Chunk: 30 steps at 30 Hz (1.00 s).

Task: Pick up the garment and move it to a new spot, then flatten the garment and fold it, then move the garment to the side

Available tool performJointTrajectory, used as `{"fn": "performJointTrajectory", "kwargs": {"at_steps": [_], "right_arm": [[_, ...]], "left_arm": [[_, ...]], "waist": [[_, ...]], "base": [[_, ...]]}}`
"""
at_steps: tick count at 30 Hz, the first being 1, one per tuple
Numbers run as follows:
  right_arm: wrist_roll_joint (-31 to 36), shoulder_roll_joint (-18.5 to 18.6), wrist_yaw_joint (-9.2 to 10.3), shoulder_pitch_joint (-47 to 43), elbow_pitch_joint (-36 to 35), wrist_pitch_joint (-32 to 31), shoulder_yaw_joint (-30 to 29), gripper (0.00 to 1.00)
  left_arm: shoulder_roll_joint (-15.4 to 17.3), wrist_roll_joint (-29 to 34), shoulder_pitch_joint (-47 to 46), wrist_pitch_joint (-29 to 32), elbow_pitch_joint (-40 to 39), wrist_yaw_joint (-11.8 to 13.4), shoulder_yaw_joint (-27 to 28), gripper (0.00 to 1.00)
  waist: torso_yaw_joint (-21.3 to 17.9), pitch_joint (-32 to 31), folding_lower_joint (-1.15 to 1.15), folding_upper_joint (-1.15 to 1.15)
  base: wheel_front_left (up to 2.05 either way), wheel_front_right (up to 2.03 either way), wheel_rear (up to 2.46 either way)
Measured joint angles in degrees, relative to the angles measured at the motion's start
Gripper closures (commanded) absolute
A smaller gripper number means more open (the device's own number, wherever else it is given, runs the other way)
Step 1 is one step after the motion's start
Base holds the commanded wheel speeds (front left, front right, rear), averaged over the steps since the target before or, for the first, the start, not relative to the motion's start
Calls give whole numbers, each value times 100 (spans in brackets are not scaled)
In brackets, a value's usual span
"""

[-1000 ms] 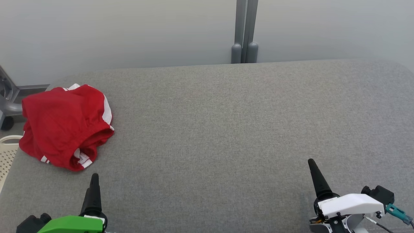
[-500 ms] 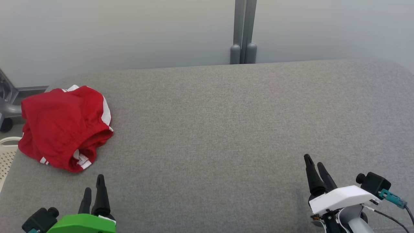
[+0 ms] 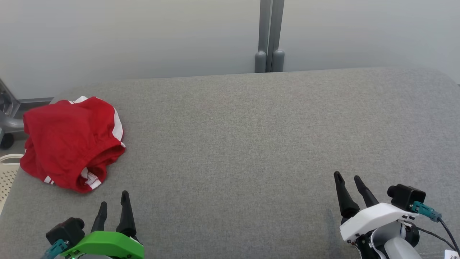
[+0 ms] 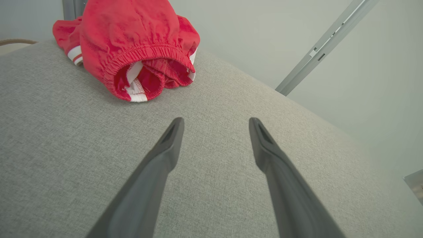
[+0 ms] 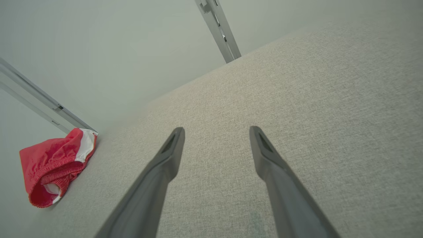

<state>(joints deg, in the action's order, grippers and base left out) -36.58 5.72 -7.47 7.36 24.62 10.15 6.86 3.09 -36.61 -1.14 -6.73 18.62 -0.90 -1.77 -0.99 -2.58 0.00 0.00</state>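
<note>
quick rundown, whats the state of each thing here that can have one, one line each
shorts, crumpled in a heap, unfolded, lying at the left end of the table, not held
left gripper, open, empty, close to the shorts but apart from them
right gripper, open, empty, over bare table at the right
basket, beside the table's left end, mostly cut off, contents cannot be told

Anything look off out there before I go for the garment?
Only the red garment: it lies crumpled, waistband gaping, at the left edge of the grey surface, and seems to hang slightly over it above a white basket. Nothing looks damaged or spilled.
</note>
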Motion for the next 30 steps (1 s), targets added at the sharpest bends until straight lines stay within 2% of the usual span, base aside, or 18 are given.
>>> {"fn": "performJointTrajectory", "kwargs": {"at_steps": [9,30], "right_arm": [[889,-59,-1,1,-4,-183,-185,0],[1767,-164,-1,3,154,-212,-303,0]], "left_arm": [[98,656,-79,-155,97,74,-152,0],[159,1574,-141,-466,334,41,-338,0]], "waist": [[-15,-45,0,0],[-50,-117,0,0]], "base": [[0,0,0],[0,0,0]]}}
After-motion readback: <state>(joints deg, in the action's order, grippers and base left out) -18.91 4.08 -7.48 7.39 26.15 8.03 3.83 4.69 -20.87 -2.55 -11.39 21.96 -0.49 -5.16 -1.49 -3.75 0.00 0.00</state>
